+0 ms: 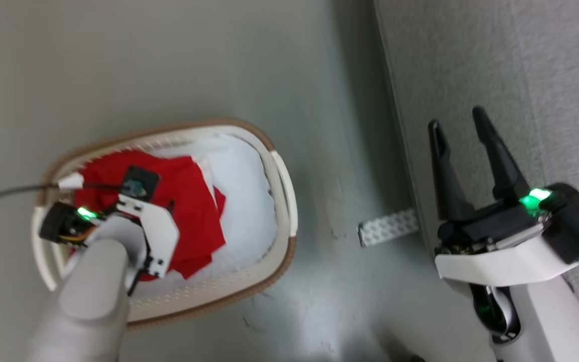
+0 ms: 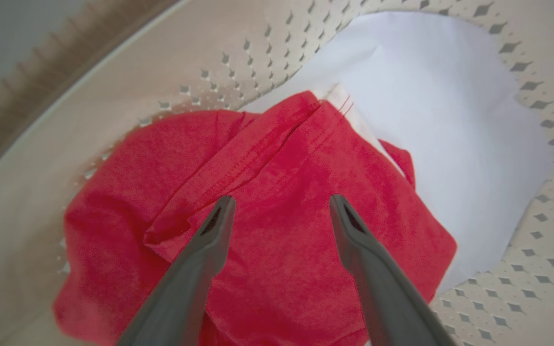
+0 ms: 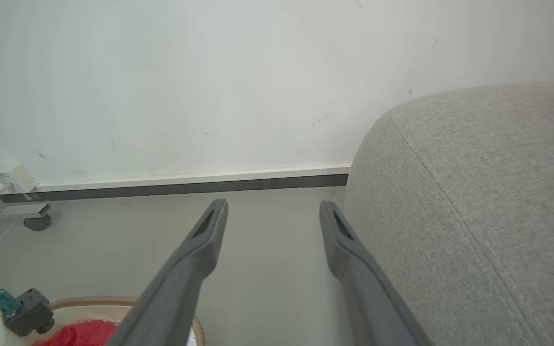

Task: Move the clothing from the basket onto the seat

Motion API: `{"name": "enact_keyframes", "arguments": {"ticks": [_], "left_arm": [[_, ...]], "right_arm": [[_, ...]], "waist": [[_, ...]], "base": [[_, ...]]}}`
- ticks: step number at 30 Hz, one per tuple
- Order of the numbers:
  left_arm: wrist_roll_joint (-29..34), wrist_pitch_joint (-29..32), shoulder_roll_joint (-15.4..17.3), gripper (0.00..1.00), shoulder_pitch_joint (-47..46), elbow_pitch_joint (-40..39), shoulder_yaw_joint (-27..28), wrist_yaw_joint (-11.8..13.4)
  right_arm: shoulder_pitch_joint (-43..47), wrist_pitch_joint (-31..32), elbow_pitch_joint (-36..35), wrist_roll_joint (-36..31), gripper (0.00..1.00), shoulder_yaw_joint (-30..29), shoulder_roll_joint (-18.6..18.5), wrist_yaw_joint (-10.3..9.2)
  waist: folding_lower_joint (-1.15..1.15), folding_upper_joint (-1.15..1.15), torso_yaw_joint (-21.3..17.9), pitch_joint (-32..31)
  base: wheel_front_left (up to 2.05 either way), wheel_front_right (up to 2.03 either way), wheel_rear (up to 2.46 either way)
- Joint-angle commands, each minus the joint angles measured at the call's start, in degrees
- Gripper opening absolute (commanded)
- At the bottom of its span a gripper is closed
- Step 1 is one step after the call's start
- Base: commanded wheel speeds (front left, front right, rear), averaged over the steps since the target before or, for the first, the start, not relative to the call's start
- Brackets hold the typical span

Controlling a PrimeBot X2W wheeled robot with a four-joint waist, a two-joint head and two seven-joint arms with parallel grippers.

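Note:
The red clothing [image 1: 189, 201] lies crumpled in the left half of the cream basket [image 1: 284, 201], over a white cloth [image 1: 247, 191]. In the left wrist view my left gripper [image 2: 279, 204] hangs open just above the red clothing [image 2: 277, 202], fingers spread with a fold of it below them. The basket wall [image 2: 200, 53] with its holes curves round it. My right gripper [image 1: 458, 125] is open and empty, over the edge of the grey seat [image 1: 546, 75]. In the right wrist view the right gripper [image 3: 272, 206] points along the floor beside the seat [image 3: 474, 192].
A pale perforated strip [image 1: 387, 227] lies on the floor between basket and seat. A thin cable [image 1: 3, 193] runs to the left arm. A wall with a baseboard [image 3: 185, 180] stands beyond, and a wheeled stand foot [image 3: 34, 221] sits at far left.

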Motion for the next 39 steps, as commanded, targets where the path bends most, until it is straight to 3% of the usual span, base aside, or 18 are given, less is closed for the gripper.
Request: {"name": "enact_keyframes", "arguments": {"ticks": [1, 9, 11, 19, 29, 39], "left_arm": [[0.6, 0.4, 1.0, 1.0, -1.0, 0.9, -0.1, 0.2], [2.6, 0.5, 3.3, 1.0, -6.3, 7.9, -2.2, 0.6], [1.8, -0.7, 3.5, 0.0, -6.8, 9.5, -2.1, 0.0], [-0.6, -5.6, 0.2, 0.0, -6.5, 13.2, -3.0, -1.1], [-7.5, -15.2, -4.5, 0.0, 0.3, 14.9, -0.1, -2.2], [-15.5, -20.7, -8.3, 0.0, 5.6, 10.5, 2.0, -3.0]], "right_arm": [[-1.4, 0.0, -0.7, 0.4, 1.0, -0.2, 0.0, -0.14], [-3.4, 0.0, -3.9, 0.4, 1.0, -0.9, 0.0, -0.14], [-3.1, 0.0, -4.3, -0.2, 1.0, -1.2, 0.0, -0.14], [-0.6, 0.0, -2.2, -0.6, 1.0, -2.9, 0.0, -0.14], [6.0, 0.0, 2.0, -2.0, 1.0, -5.1, -0.1, -0.14], [16.8, 0.0, 5.8, -5.9, 1.0, -8.3, -0.1, -0.14]], "waist": [[-0.02, 0.0, -2.7, 6.0], [-0.02, 0.0, -4.9, 11.0], [-0.02, 0.0, -4.2, 11.2], [-0.02, 0.0, -1.2, 4.8], [-0.02, 0.0, 2.2, -14.9], [-0.02, 0.0, 6.8, -30.5]], "base": [[0.0, 0.0, 0.0], [0.07, 0.07, 0.07], [0.14, 0.14, 0.14], [0.0, 0.0, 0.0], [0.0, 0.0, 0.0], [0.0, 0.0, 0.0]]}}
